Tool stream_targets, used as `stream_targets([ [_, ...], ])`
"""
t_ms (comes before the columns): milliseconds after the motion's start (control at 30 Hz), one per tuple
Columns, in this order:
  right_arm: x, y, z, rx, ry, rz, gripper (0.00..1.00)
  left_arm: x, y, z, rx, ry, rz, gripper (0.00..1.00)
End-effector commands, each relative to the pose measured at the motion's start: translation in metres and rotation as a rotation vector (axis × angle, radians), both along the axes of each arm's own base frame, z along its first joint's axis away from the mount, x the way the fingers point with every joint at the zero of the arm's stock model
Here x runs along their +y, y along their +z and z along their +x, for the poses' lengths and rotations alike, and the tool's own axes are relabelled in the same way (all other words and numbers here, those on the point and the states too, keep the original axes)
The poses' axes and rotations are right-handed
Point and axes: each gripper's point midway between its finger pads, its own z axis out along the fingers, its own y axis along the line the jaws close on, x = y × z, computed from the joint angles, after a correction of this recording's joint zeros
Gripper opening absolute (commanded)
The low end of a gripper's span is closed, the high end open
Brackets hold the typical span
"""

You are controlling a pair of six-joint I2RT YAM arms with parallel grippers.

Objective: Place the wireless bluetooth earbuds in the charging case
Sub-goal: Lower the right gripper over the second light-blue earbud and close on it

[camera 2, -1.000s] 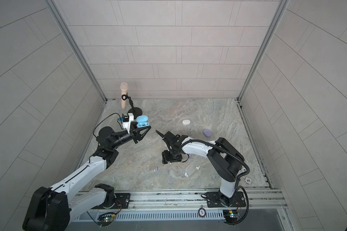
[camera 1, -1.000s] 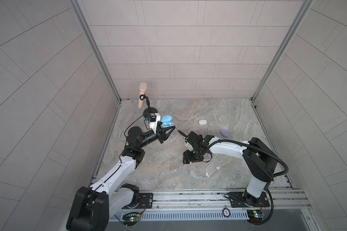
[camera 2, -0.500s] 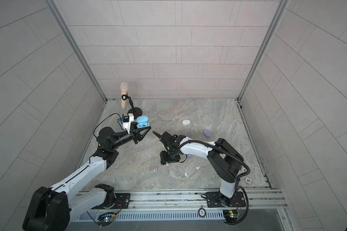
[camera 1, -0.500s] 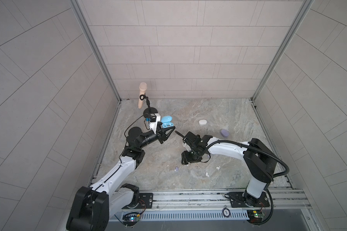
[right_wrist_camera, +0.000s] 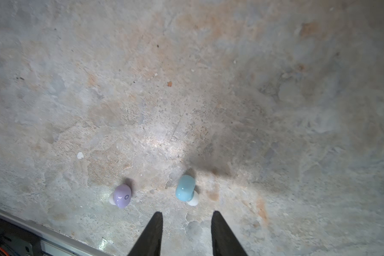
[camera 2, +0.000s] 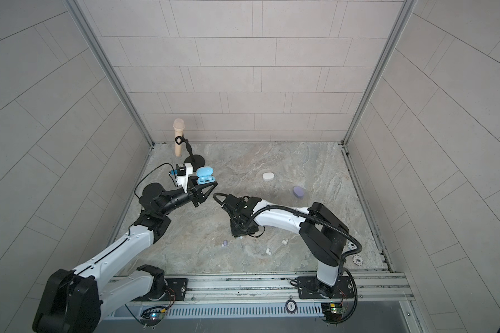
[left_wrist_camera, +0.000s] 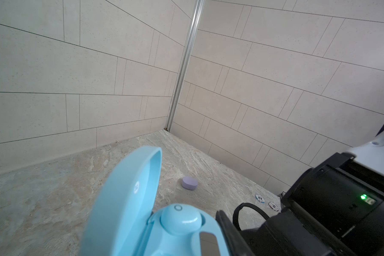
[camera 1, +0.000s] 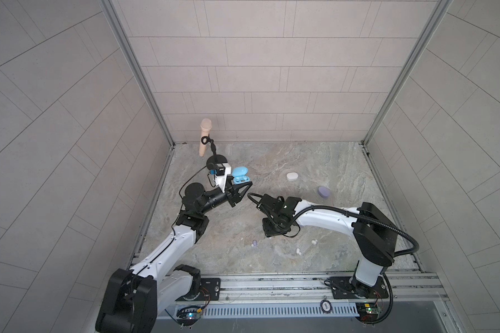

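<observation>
Blue earbud [right_wrist_camera: 185, 188] waits just past my right gripper [right_wrist_camera: 187, 212], jaws narrowed but empty, seemingly aligned, while my left gripper [camera 1: 241, 186] clamps the open case [camera 1: 239, 174]

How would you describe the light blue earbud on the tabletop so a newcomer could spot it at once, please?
Find the right gripper, poised over the marble tabletop. Two earbuds lie just beyond its open fingertips: the light blue earbud sits straight ahead of them, while the lilac earbud lies off to one side.

blue case [left_wrist_camera: 124, 199] cut off, frame edge
</observation>
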Motion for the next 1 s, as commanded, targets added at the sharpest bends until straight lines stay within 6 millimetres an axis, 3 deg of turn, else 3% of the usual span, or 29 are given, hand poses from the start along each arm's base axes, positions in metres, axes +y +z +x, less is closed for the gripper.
stream_targets([
  [0,-0.007,-0.006,0.007,-0.025,-0.066,-0.060,0.39,0.008,0.011,0.007,-0.048,0.035,-0.006,0.02],
  [300,0.006,-0.020,0.006,0.013,-0.046,-0.073,0.37,0.022,0.009,0.020,-0.037,0.080,-0.015,0.01],
  [733,0.008,-0.037,0.000,0.054,-0.019,-0.110,0.34,0.022,0.009,0.022,-0.034,0.077,-0.026,0.01],
  [967,-0.001,-0.043,-0.007,0.091,-0.008,-0.158,0.28,0.022,0.009,0.021,-0.032,0.076,-0.027,0.01],
])
